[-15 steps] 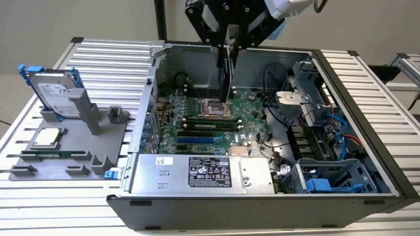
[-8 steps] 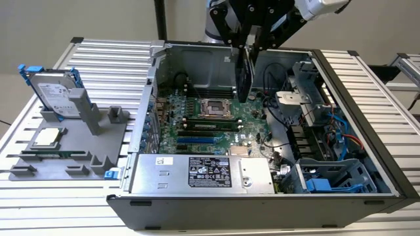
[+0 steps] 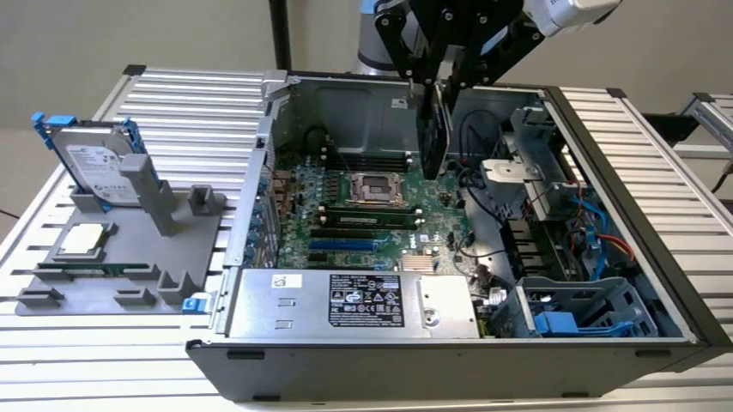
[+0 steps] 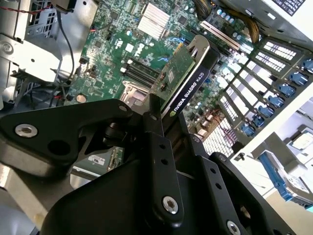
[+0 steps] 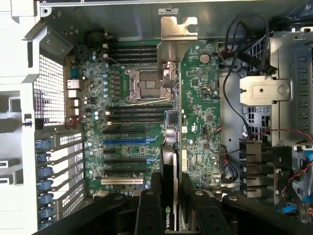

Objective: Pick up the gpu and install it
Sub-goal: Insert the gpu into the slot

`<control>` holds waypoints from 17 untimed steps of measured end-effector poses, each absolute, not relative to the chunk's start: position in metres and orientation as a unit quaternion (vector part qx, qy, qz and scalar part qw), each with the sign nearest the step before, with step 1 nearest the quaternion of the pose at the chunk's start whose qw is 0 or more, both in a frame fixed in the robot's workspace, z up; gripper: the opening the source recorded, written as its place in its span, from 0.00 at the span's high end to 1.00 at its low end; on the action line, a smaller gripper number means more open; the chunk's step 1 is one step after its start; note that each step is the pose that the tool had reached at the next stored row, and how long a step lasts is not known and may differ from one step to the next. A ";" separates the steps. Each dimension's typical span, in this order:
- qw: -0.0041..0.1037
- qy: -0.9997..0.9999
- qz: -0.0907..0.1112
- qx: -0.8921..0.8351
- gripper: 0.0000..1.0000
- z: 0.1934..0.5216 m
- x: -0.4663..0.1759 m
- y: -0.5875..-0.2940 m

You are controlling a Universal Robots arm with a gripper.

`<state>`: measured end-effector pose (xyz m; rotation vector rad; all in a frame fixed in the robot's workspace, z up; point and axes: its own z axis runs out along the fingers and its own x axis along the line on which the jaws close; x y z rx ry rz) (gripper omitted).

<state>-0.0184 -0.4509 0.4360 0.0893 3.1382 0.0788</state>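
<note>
My gripper (image 3: pixel 441 81) is shut on the gpu (image 3: pixel 433 129), a green card with a black cooler, which hangs on edge over the motherboard (image 3: pixel 343 210) inside the open computer case (image 3: pixel 458 369). The gpu's lower end is above the board, near the processor socket (image 3: pixel 372 187), and does not touch it. In the second wrist view the gpu (image 4: pixel 182 68) juts out from between the black fingers (image 4: pixel 155 129). In the first wrist view the gpu (image 5: pixel 201 112) runs away from the gripper (image 5: pixel 171 198), its silver bracket (image 5: pixel 178 28) at the far end, with the expansion slots (image 5: pixel 124 141) beside it.
A grey fixture (image 3: pixel 126 257) on the exterior view's left holds a hard drive in a blue frame (image 3: pixel 98 163) and a processor chip (image 3: pixel 86 240). Inside the case are a power supply (image 3: pixel 343 300), drive cages (image 3: pixel 578 313) and loose cables (image 3: pixel 493 184).
</note>
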 end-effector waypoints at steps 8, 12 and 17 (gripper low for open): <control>0.001 0.999 0.025 0.028 1.00 0.436 -0.018 -0.451; 0.001 0.999 0.025 0.028 1.00 0.436 -0.018 -0.451; 0.001 0.999 0.025 0.028 1.00 0.436 -0.018 -0.451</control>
